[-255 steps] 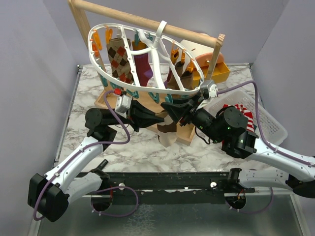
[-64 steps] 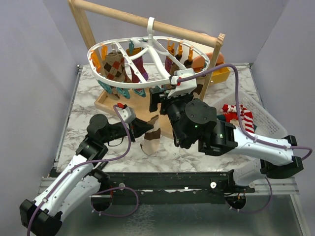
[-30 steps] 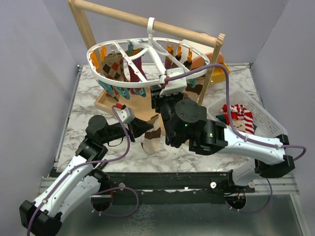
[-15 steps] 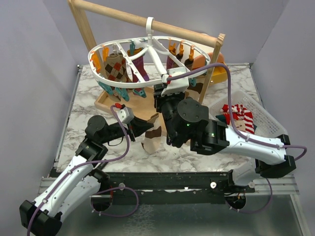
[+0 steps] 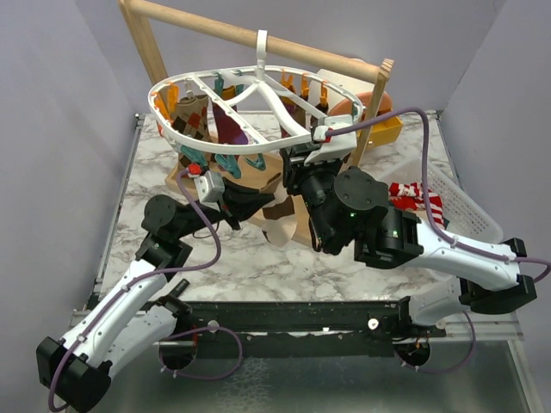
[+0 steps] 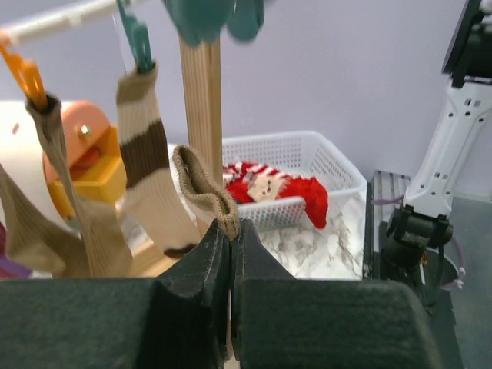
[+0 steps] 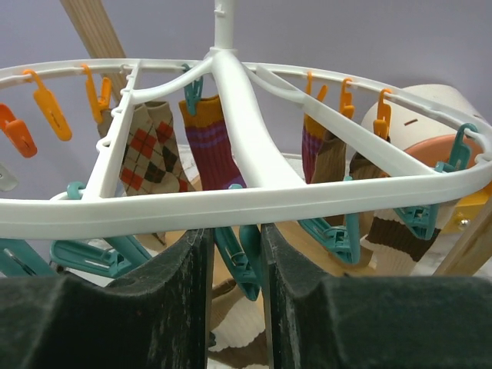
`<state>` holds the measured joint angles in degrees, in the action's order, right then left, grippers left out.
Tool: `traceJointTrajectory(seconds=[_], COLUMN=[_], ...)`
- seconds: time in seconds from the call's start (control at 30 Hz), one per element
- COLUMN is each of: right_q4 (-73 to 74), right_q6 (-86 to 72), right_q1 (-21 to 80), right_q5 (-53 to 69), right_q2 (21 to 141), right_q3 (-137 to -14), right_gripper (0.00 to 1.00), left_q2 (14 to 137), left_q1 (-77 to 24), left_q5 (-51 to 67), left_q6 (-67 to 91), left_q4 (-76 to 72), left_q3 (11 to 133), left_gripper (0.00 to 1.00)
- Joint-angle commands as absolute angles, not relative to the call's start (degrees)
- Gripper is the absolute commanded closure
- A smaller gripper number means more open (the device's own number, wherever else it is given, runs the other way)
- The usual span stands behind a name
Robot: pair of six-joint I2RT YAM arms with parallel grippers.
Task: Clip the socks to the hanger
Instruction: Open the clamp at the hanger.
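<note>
The white oval hanger (image 5: 207, 148) hangs from the wooden bar, tilted. An argyle sock (image 5: 191, 116) and a maroon sock (image 5: 225, 129) are clipped to it. They also show in the right wrist view, the argyle sock (image 7: 150, 150) beside the maroon sock (image 7: 215, 150). My left gripper (image 5: 245, 200) is shut on the cuff of a brown-and-cream striped sock (image 5: 284, 219), held just under the hanger's front rim. In the left wrist view my left gripper (image 6: 231, 227) pinches that sock's cuff (image 6: 204, 184). My right gripper (image 7: 236, 231) is closed on a teal clip (image 7: 247, 265) under the rim (image 7: 307, 196).
A white slatted basket (image 5: 465, 215) at the right holds a red-and-white striped sock (image 5: 413, 196). The wooden rack's bar (image 5: 258, 39) and posts stand behind the hanger. An orange and yellow object (image 5: 383, 125) sits at the back right. More socks hang on the hanger's far side.
My left gripper has lifted the striped sock up and right, close under the hanger. My right arm has shifted right, and the hanger has tilted with its near rim pulled along.
</note>
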<state>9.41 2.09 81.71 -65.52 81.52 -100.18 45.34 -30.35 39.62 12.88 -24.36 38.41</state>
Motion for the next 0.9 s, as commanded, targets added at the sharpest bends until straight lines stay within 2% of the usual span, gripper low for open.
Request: traceJointTrajectory(seconds=[0.0, 0.37, 0.87], right_q4=[10.5, 2.2, -5.6], right_q6=[-2.8, -3.0, -1.5], right_q1=[81.6, 81.4, 81.4], right_q5=[-62.3, -62.9, -65.0], right_q2=[79.4, 76.1, 75.8], right_q3=[-98.2, -90.8, -87.4], right_gripper=[1.00, 1.00, 0.99], left_q2=[46.3, 49.8, 50.9], left_q1=[-30.3, -31.5, -41.8], left_q5=[40.8, 43.0, 32.1], left_q6=[13.4, 6.6, -6.5], left_q4=[-31.8, -35.9, -31.8], left_q3=[42.7, 42.7, 43.0], left_gripper=[1.00, 1.00, 1.00])
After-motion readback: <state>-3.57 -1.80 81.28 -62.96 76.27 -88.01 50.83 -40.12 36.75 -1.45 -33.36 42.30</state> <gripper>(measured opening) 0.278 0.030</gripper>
